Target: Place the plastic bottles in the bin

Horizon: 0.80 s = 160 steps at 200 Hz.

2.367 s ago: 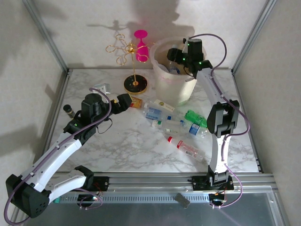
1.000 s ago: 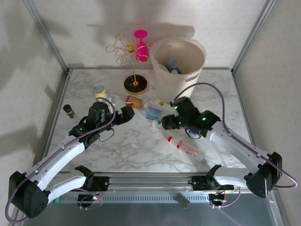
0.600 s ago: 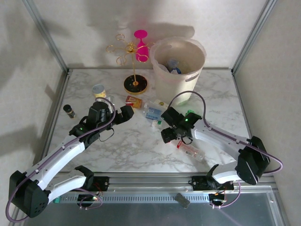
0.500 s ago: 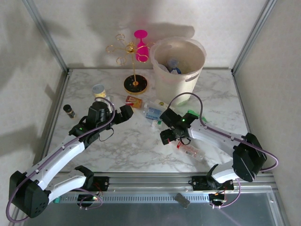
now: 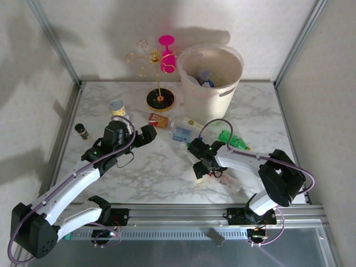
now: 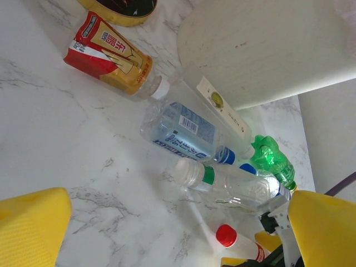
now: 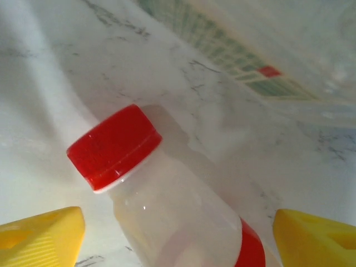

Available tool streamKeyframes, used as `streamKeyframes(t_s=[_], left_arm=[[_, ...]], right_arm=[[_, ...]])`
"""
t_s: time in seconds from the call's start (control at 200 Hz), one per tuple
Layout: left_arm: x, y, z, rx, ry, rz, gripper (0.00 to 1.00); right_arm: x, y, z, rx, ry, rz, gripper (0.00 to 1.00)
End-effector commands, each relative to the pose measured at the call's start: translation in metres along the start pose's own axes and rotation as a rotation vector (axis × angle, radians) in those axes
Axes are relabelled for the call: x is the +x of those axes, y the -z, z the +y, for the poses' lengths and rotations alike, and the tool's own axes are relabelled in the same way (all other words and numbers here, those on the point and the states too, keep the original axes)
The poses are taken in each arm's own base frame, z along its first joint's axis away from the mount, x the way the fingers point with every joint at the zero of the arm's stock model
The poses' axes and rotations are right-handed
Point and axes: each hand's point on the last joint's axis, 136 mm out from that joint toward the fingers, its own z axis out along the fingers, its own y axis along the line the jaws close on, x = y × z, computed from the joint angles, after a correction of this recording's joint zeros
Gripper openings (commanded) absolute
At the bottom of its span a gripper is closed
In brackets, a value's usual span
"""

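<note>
Partly done. Some bottles (image 5: pixel 203 78) sit in the bin (image 5: pixel 238 62) at 12 o'clock. Several loose bottles (image 5: pixel 182 133) lie at its 6 o'clock. Right claw (image 7: pixel 179 229) is wide, straddling the red-capped bottle (image 7: pixel 167 211). Left claw (image 6: pixel 181 225) is wide and empty.

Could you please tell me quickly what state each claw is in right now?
Left claw: open, holding nothing.
Right claw: open, with a finger on either side of the red-capped bottle, not yet gripping it.

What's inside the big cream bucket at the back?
In the bin, a few clear plastic bottles show, piled toward its left side. Its near wall and liner cover whatever lies deeper, so I can't count them.
</note>
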Motion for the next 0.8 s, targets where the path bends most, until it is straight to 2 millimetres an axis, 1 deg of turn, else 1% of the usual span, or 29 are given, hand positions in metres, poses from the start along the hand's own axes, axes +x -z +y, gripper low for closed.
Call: streamKeyframes(t_s=[0.0, 0.085, 0.165, 0.225, 0.295, 0.401, 0.421, 0.506, 0.591, 0.666, 0.731, 0.796], left_arm=[[-0.003, 0.002, -0.001, 0.018, 0.013, -0.010, 0.99], [-0.003, 0.002, -0.003, 0.023, 0.015, -0.008, 0.99], [-0.003, 0.004, -0.002, 0.020, 0.017, -0.010, 0.99], [-0.004, 0.005, -0.003, 0.021, 0.016, -0.011, 0.99], [-0.004, 0.006, -0.002, 0.018, 0.017, -0.013, 0.99], [-0.007, 0.008, -0.003, 0.017, 0.014, -0.021, 0.99], [-0.008, 0.009, -0.003, 0.015, 0.014, -0.024, 0.99], [-0.010, 0.011, -0.004, 0.012, 0.011, -0.030, 0.99], [-0.012, 0.012, -0.004, 0.010, 0.011, -0.035, 1.00], [-0.013, 0.013, -0.005, 0.011, 0.009, -0.037, 0.99], [-0.014, 0.014, -0.006, 0.011, 0.009, -0.039, 1.00], [-0.017, 0.015, -0.007, 0.011, 0.005, -0.044, 1.00]], right_arm=[[0.000, -0.009, 0.005, 0.033, 0.020, 0.004, 0.81], [0.001, -0.014, 0.009, 0.036, 0.040, 0.013, 0.74], [-0.003, -0.016, 0.016, 0.040, 0.067, 0.008, 0.64], [-0.005, -0.017, 0.020, 0.059, 0.104, 0.005, 0.60], [-0.009, -0.017, 0.024, 0.090, 0.150, 0.003, 0.57], [-0.013, -0.018, 0.032, 0.092, 0.191, 0.001, 0.44], [-0.015, -0.017, 0.034, 0.088, 0.196, -0.003, 0.41], [-0.023, -0.010, 0.042, 0.055, 0.204, -0.033, 0.35], [-0.032, 0.000, 0.050, 0.006, 0.203, -0.068, 0.32], [-0.036, 0.007, 0.055, -0.023, 0.206, -0.088, 0.30], [-0.039, 0.013, 0.058, -0.042, 0.211, -0.103, 0.27], [-0.044, 0.023, 0.063, -0.078, 0.216, -0.131, 0.24]])
